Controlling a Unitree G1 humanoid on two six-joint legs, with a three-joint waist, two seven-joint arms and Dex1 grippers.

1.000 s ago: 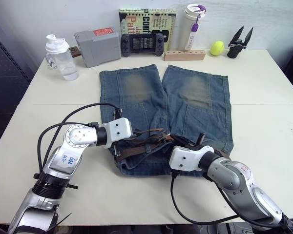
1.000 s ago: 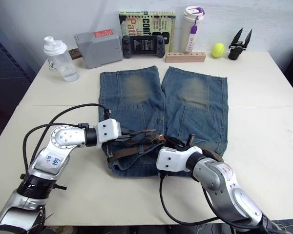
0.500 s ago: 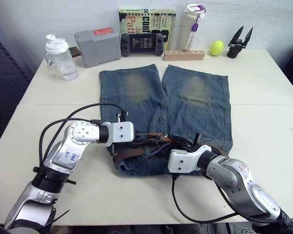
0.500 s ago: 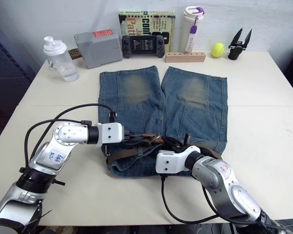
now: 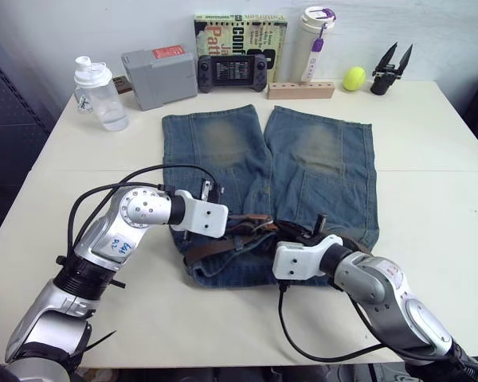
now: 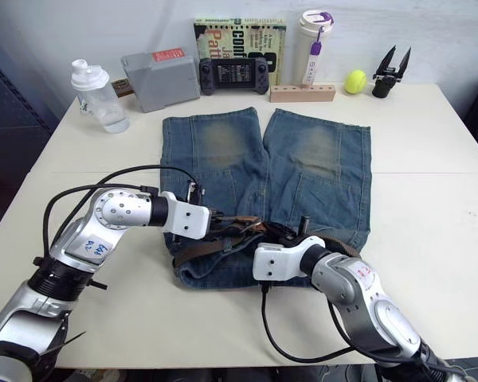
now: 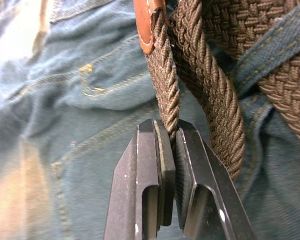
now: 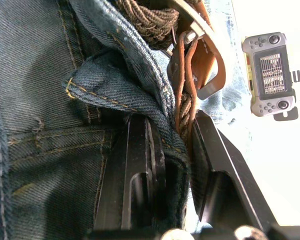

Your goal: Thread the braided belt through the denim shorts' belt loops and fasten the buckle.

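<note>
Blue denim shorts [image 5: 303, 159] lie flat at the centre of a cream table [image 5: 430, 207], legs pointing toward twelve o'clock and the waistband nearest the robot at six o'clock. A brown braided belt [image 5: 223, 243] runs along the bunched waistband, passing under at least one denim belt loop [image 7: 270, 47] in the left wrist view. The left gripper [image 7: 171, 137] is clamped on a strand of the braided belt, just below a tan leather end piece, its two black fingers [image 7: 147, 165] pressed together around the weave. The right gripper [image 8: 175, 145] sits at the waistband toward three o'clock of the left one; its fingers are closed on a fold of denim together with the belt's leather straps, beside a silver-grey buckle [image 8: 192, 22]. Along the twelve o'clock edge of the table stand a clear shaker bottle [image 5: 99, 95], a grey box [image 5: 155, 76], a handheld game console [image 5: 231, 72], a book [image 5: 239, 32], a white tumbler [image 5: 315, 40], a wooden block [image 5: 301, 90], a tennis ball [image 5: 353, 78] and a spare black gripper [image 5: 390, 68].
</note>
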